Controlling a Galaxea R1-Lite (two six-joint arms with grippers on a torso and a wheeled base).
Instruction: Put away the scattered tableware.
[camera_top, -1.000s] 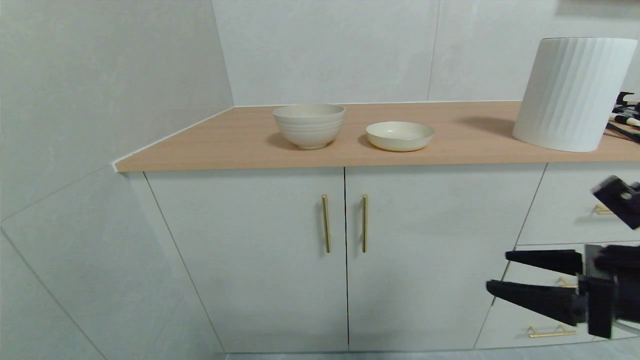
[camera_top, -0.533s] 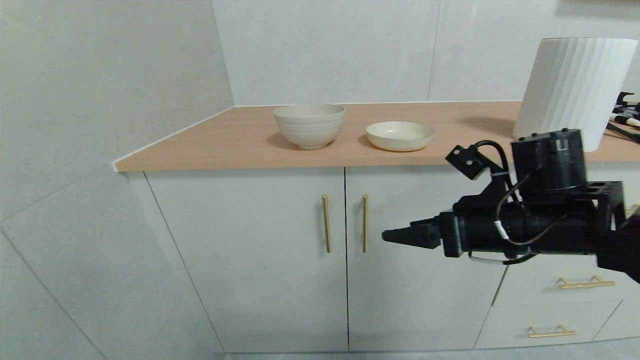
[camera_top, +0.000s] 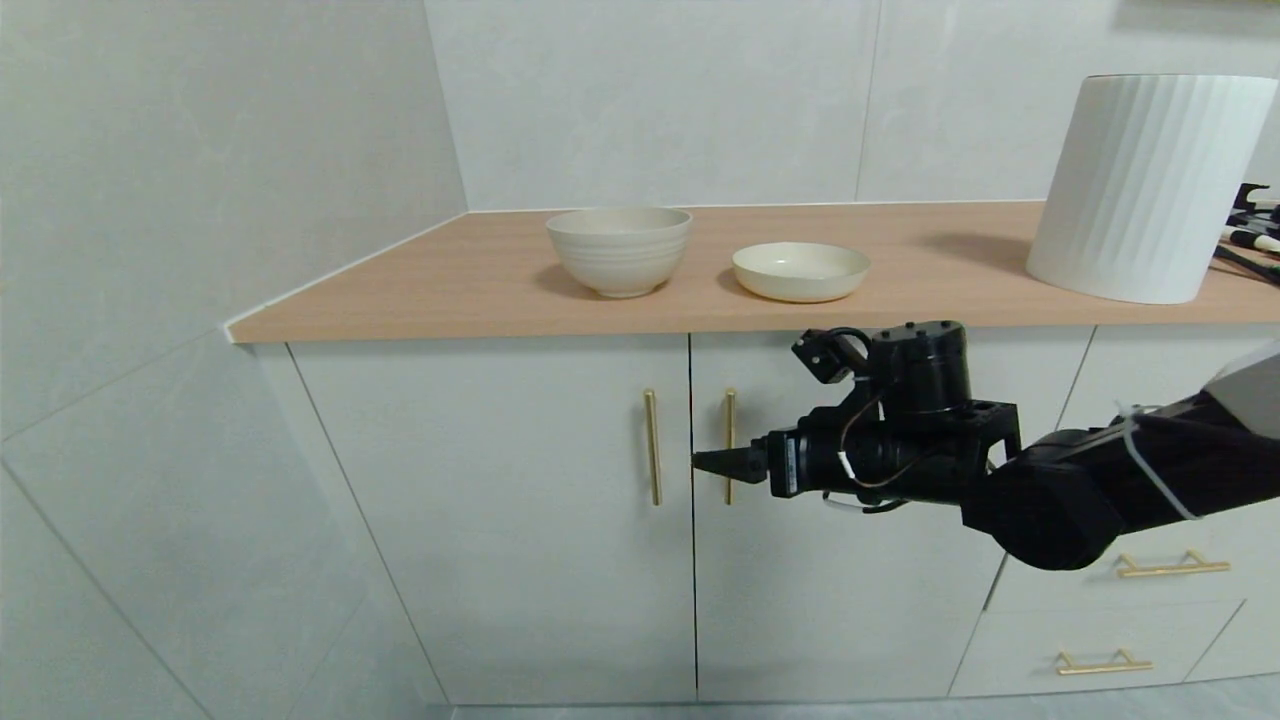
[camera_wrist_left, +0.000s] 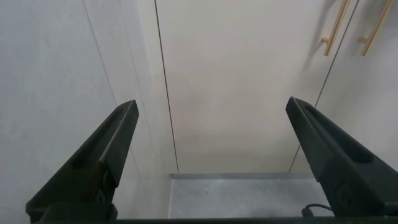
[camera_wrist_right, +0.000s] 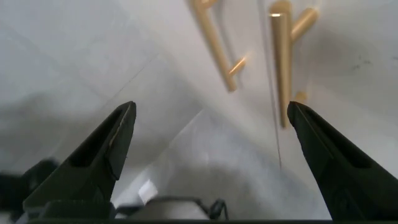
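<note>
A beige ribbed bowl (camera_top: 619, 250) and a shallow cream dish (camera_top: 800, 271) stand side by side on the wooden countertop (camera_top: 450, 290). Below them are two closed white cabinet doors with gold bar handles, the left handle (camera_top: 651, 447) and the right handle (camera_top: 729, 445). My right gripper (camera_top: 705, 463) is held level in front of the doors, its tips just past the right handle (camera_wrist_right: 283, 62). Its fingers (camera_wrist_right: 106, 155) are open with nothing between them. My left gripper (camera_wrist_left: 211, 106) is open and faces the lower part of the left door (camera_wrist_left: 249, 93).
A tall white ribbed container (camera_top: 1150, 185) stands at the counter's right end, with dark utensils (camera_top: 1250, 230) behind it. Drawers with gold pulls (camera_top: 1170, 567) lie right of the doors. A tiled wall (camera_top: 150, 300) closes the left side. Grey floor (camera_wrist_left: 242, 186) runs below the cabinet.
My right arm has moved in from the right and swung left across the cabinet front; its gripper now reaches the door handles, turned edge-on to the head camera. Bowl and dish have not moved.
</note>
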